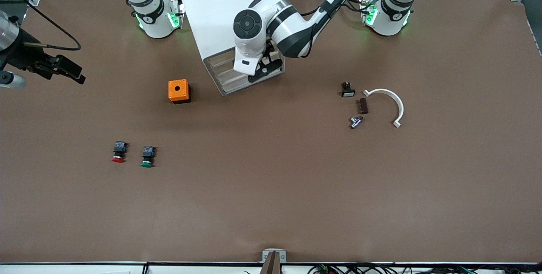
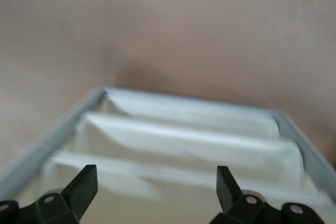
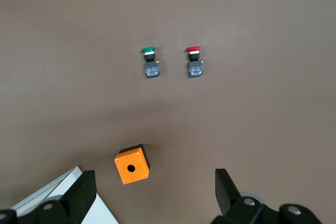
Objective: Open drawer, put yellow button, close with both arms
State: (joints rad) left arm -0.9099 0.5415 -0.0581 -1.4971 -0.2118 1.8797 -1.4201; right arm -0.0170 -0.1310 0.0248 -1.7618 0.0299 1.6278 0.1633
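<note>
The drawer [image 2: 157,198], highest in the white cabinet [image 1: 220,11], sits right under the left gripper [image 1: 264,68], whose jaws are spread wide with nothing between them. I cannot tell whether the drawer is slid out at all. And the yellow button? Not showing in any view: not on the table, not in either gripper. It may be in the cabinet already or hidden by the arm, so I judge the step in hand to be the left arm moving away from the drawer front.

To work the drawer well, the fingers should straddle that top lip squarely, not the like drawer below it. Any pull or push should run straight along the slide, or the light cabinet may skid or tip.

The right gripper [image 1: 67,70] waits up in the air at the right arm's end of the table, jaws released and empty.

The left wrist view gives the stacked drawer fronts close up and the finger spacing, which the arm hides from the front camera.

The right wrist view shows that gripper's parted fingers over the orange box [image 3: 132,163], with the green-capped button [image 3: 150,61] and the red-capped button [image 3: 194,61] side by side.

Only the front view shows the white curved piece [image 1: 393,95] toward the left arm's end.
</note>
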